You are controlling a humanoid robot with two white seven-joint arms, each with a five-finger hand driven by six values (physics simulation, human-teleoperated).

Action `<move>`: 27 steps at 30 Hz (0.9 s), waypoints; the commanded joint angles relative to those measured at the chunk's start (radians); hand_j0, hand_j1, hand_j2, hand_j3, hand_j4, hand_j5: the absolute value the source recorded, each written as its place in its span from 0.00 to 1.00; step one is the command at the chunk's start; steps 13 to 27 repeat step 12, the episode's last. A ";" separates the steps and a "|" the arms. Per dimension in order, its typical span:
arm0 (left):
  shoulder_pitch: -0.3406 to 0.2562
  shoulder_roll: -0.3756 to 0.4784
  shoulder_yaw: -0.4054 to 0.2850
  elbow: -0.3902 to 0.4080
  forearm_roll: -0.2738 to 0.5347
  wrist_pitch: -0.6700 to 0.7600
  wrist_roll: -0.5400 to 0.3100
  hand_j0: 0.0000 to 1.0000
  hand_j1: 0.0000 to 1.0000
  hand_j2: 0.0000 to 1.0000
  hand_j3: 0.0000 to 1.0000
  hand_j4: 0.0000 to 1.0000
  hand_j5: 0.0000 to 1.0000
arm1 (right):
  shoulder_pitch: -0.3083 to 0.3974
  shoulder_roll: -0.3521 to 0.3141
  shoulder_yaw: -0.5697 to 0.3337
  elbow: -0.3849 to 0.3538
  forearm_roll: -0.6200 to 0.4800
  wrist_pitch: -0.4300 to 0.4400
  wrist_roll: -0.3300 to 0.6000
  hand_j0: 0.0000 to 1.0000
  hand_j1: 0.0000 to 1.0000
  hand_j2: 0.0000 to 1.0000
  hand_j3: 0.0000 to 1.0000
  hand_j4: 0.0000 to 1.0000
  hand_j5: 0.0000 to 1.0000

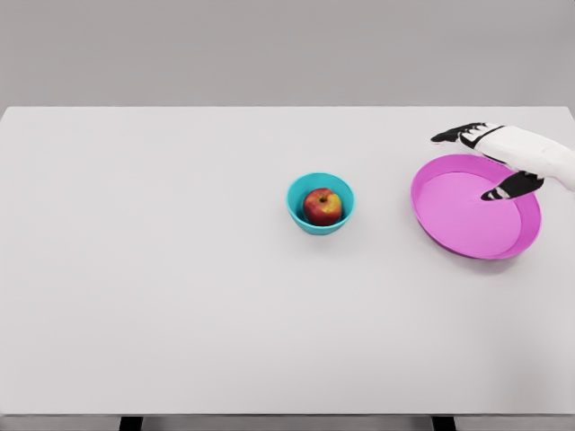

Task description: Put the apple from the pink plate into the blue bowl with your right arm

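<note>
the right hand (492, 162) has its dark-tipped fingers (446, 137) spread loosely and holding nothing, thumb pointing left over the right part of the pink plate (467, 229). the hand hovers above the far rim of that plate, close to the table's right edge, its white arm coming in from the right. the plate is bare. the apple (322, 206), red with a yellow patch, sits inside the blue bowl (297, 208) near the middle of the white table (162, 287), well apart from the plate. with the fruit resting in the bowl and the hand free, the task looks complete. the left arm is not in view.
</note>
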 commanded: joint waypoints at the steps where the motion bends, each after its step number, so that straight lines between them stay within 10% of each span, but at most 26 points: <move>1: 0.000 0.000 0.000 0.000 0.000 0.000 0.000 1.00 1.00 1.00 1.00 1.00 1.00 | 0.002 0.001 -0.127 -0.005 -0.010 0.004 -0.001 1.00 1.00 1.00 1.00 1.00 1.00; 27: 0.000 0.000 0.001 -0.001 0.007 -0.002 0.000 1.00 1.00 1.00 1.00 1.00 1.00 | 0.055 0.057 -0.127 0.003 -0.007 0.004 -0.001 1.00 1.00 1.00 1.00 1.00 1.00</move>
